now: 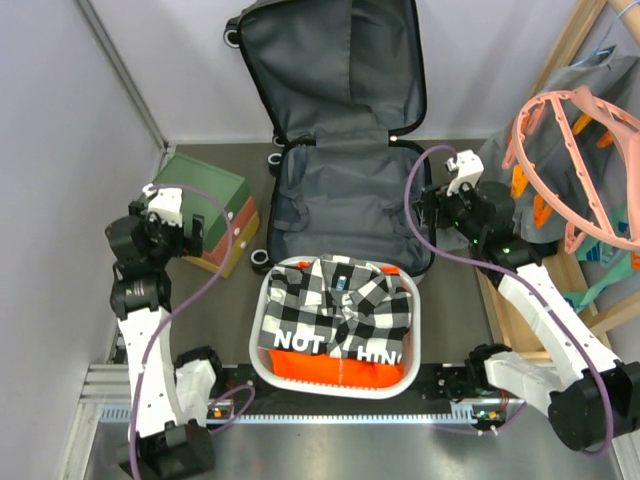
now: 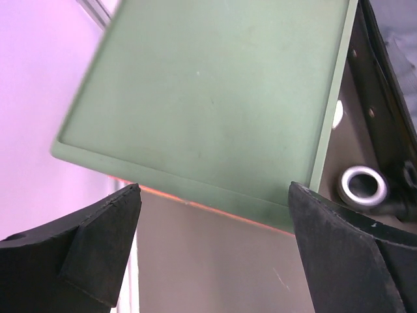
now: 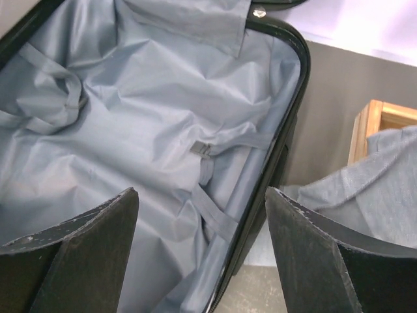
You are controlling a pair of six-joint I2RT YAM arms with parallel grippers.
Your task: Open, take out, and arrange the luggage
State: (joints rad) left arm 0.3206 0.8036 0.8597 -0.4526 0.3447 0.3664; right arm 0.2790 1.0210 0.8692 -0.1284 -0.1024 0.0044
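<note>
Two sets of fingers are held wide open, nothing gripped: left gripper (image 2: pixel 212 195) pointed at green-topped boxes (image 2: pixel 208 98), right gripper (image 3: pixel 201 195) at the open luggage (image 3: pixel 130 117).

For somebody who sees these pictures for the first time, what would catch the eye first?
Most likely the luggage, wide open at the far middle of the table and showing only grey lining. Just in front of it, a white basket holds a black-and-white checked shirt over something orange. Green-topped boxes stand to the left.
</note>
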